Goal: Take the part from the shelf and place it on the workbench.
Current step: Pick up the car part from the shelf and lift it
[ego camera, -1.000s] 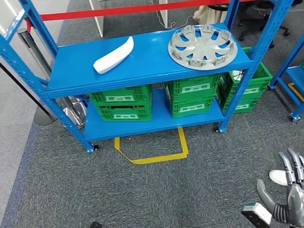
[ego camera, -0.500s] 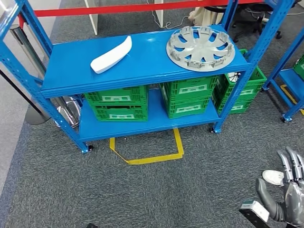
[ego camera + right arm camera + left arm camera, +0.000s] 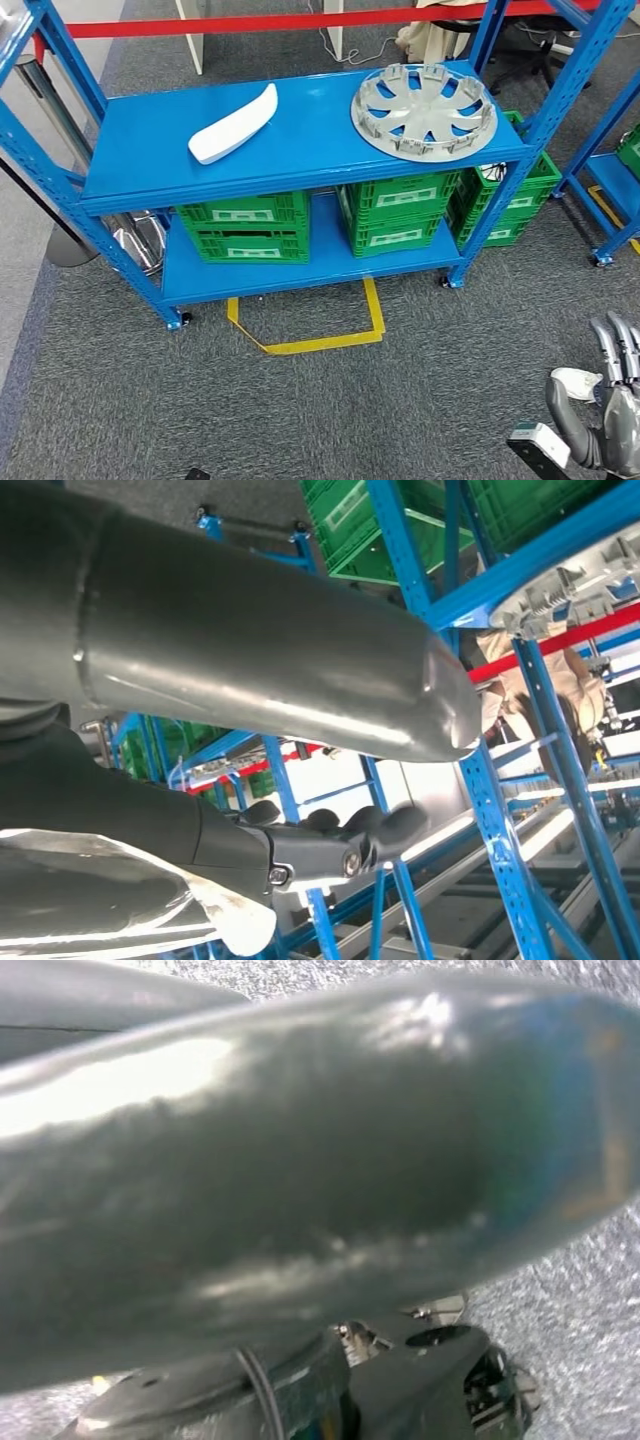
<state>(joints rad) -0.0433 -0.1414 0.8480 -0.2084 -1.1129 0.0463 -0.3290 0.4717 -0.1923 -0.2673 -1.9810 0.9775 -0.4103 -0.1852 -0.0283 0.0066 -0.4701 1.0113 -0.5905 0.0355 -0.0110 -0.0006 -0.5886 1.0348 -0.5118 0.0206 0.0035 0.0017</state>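
Observation:
A white curved part (image 3: 232, 124) lies on the left of the blue shelf's top board (image 3: 317, 140). A round silver wheel cover (image 3: 423, 97) lies on the right of the same board, and its rim (image 3: 573, 575) also shows in the right wrist view. My right hand (image 3: 607, 410) hangs low at the right, well short of the shelf. Its fingers (image 3: 332, 835) are stretched out and hold nothing. In the left wrist view my left hand (image 3: 302, 1160) is a blurred grey mass above grey carpet, and its fingers cannot be made out.
Green crates (image 3: 245, 227) (image 3: 392, 210) fill the lower board, with another (image 3: 502, 205) beside the right post. A yellow tape outline (image 3: 317, 330) marks the carpet before the shelf. A second blue rack (image 3: 611, 170) stands right. A chair with a beige cloth is behind the shelf.
The whole picture has shifted slightly, so the camera has moved and the shelf now sits a little further left. My right hand stays low at the right, still holding nothing.

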